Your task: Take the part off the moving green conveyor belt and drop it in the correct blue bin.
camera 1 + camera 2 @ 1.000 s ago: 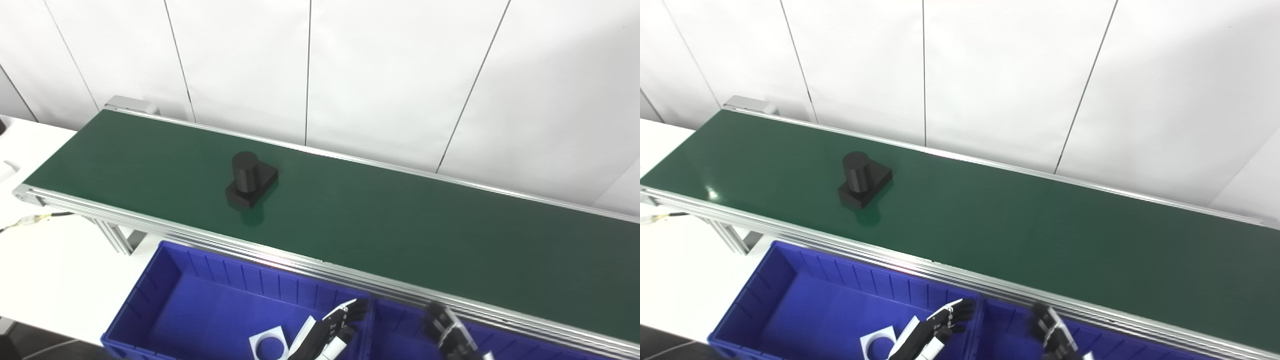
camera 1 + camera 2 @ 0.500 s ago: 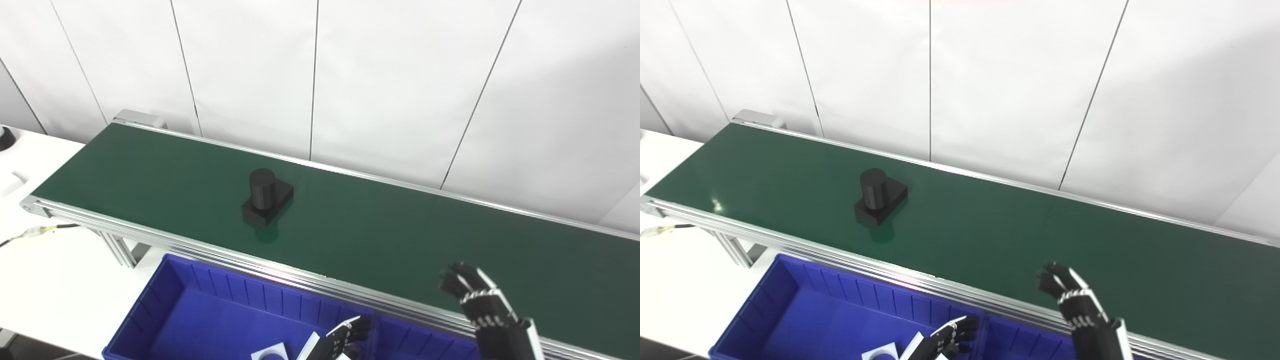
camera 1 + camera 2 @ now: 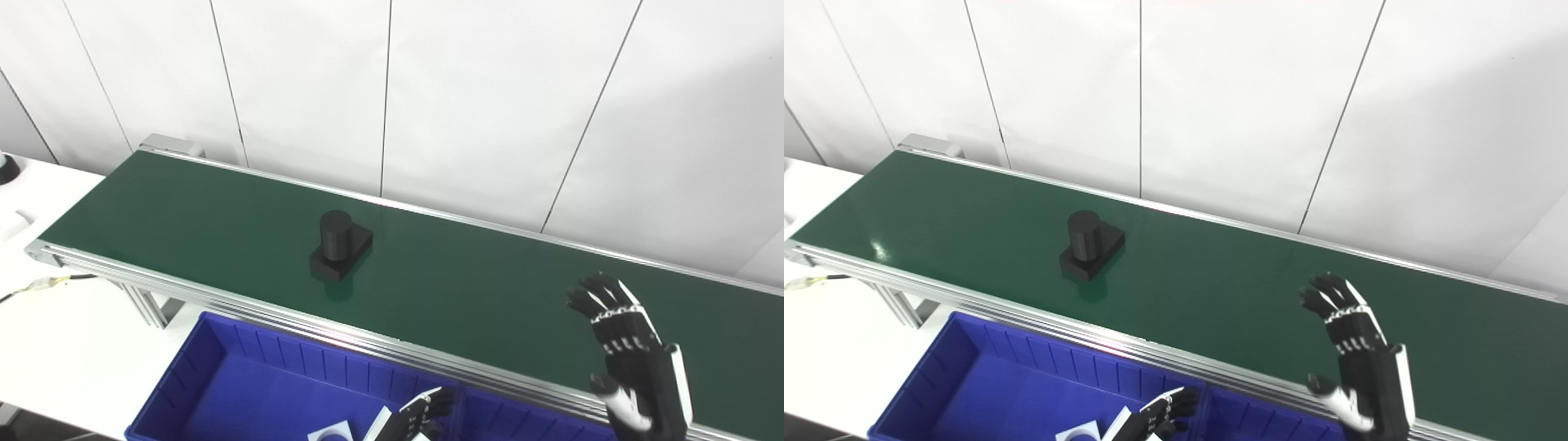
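Inside blue bin, white piece, left hand

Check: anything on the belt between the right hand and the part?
Nothing visible. Only bare belt lies between the open right hand and the part; the hand hovers to the part's right, not touching it.

One black part sits on one green belt. Two blue bins show below it: one at the left and another to its right. One white square piece lies in the left bin. Two hands are in view, the left and the right.
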Action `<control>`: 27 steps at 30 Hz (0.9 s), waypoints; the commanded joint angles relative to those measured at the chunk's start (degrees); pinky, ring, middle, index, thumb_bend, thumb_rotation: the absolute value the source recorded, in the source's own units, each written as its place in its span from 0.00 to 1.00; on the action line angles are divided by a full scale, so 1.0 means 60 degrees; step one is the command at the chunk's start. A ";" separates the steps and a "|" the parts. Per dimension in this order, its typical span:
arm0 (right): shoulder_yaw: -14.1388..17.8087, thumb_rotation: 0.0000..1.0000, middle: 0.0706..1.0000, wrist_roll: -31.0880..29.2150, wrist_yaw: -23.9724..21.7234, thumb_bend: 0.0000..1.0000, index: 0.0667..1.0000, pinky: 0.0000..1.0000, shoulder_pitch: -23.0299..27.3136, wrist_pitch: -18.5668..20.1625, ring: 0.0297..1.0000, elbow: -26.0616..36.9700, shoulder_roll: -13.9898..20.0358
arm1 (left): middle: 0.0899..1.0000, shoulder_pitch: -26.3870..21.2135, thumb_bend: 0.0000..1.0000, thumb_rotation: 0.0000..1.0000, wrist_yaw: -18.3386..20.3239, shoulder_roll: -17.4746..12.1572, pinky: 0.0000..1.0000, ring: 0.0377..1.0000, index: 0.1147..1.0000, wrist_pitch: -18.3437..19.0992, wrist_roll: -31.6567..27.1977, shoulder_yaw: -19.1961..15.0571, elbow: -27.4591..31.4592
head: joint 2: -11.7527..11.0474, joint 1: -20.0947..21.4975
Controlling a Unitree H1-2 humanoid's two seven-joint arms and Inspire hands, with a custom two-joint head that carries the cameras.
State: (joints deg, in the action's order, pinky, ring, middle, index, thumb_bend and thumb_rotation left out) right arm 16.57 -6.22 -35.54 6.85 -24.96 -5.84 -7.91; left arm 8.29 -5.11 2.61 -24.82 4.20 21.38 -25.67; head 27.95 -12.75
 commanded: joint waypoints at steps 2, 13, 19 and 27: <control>-0.0173 0.45 0.79 0.0412 0.0468 0.66 0.83 0.69 0.0633 -0.0328 0.72 -0.0230 0.0142 | 0.85 -0.0103 0.78 0.95 0.0009 0.0030 0.81 0.86 0.84 -0.0351 -0.0004 0.0098 0.0199 | -0.0026 0.0064; -0.4727 0.44 0.83 0.3917 0.6607 0.69 0.84 0.68 0.2028 -0.0328 0.76 -0.1437 0.2948 | 0.86 0.0023 0.76 0.92 0.0578 0.0000 0.83 0.87 0.83 -0.0351 -0.0411 -0.0179 0.0340 | -0.0030 0.0604; -0.6919 0.47 0.81 0.4605 0.9130 0.72 0.83 0.64 0.3228 -0.0328 0.75 -0.2896 0.3741 | 0.87 0.0055 0.73 0.96 0.0516 -0.0096 0.83 0.87 0.84 -0.0351 -0.0226 -0.0158 0.0449 | -0.0033 0.0700; -0.8876 0.44 0.76 0.4934 1.1757 0.72 0.77 0.60 0.4360 -0.0328 0.70 -0.4045 0.3900 | 0.87 0.0101 0.74 0.94 0.0958 -0.0102 0.85 0.88 0.84 -0.0351 -0.0541 -0.0382 0.0419 | -0.0052 0.1283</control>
State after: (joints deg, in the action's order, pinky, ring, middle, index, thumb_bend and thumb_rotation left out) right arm -36.38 22.67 31.01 29.57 -25.05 -30.35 15.28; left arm 9.09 -0.39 1.88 -24.81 1.58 19.35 -24.77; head 27.60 -5.02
